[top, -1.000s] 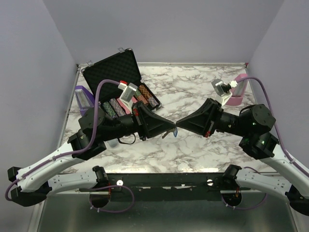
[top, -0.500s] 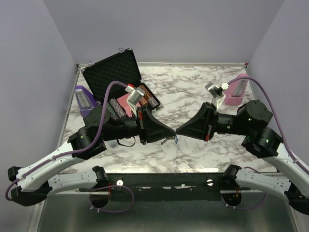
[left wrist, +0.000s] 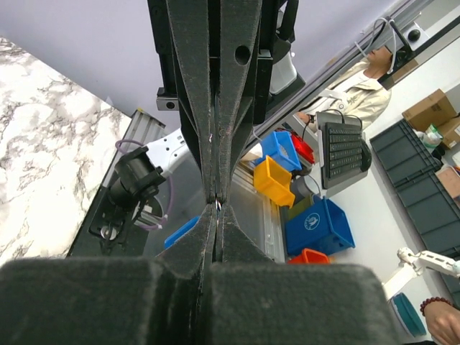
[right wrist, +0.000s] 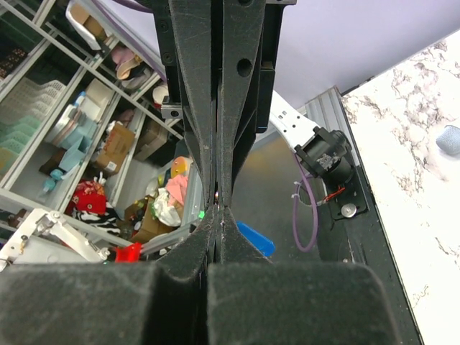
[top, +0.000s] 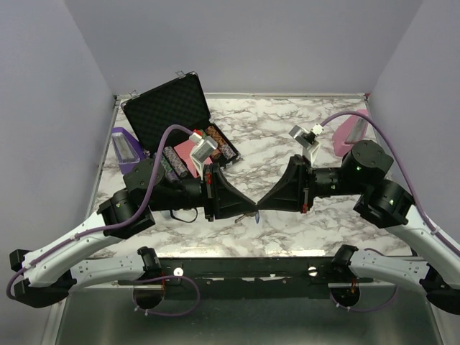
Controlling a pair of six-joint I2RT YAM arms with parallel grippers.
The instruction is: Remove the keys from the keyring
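L gripper (top: 253,209) & R gripper (top: 261,206) meet tip to tip, high over the near-centre of the table (top: 302,122). Both have jaws pressed fully together. Keyring (top: 256,213) is only a tiny blue speck right at the meeting point, seen from the top cam. Key (top: 242,217) is a thin grey sliver just below-left of the L tip; can't tell if it hangs or lies on the marble. Which gripper pinches what: too small to tell.

Each wrist cam looks along its own closed fingers (left wrist: 194,248) at the other gripper head-on. There's no gap btwn tips, just a pinpoint glint (left wrist: 217,205) at the seam. The blue tag shows beside the tips, but no key is readable there.

Table is white marble w/ grey-brown veins. Behind the L arm is an open black poker chip case (top: 169,108) w/ rows of chips (top: 215,144). A purple holder (top: 123,147) sits at the left edge, a pink holder (top: 351,133) at far right. Lilac walls on three sides.

Only the wrist cams see past the enclosure:
- L wrist: blue & orange bins (left wrist: 327,223), a keyboard (left wrist: 345,147), a person in a pale shirt (left wrist: 352,93).
- R wrist: cluttered shelving (right wrist: 65,108), plus a small pale-blue round thing (right wrist: 449,138) on the marble.

Case & holders show in the top view only.
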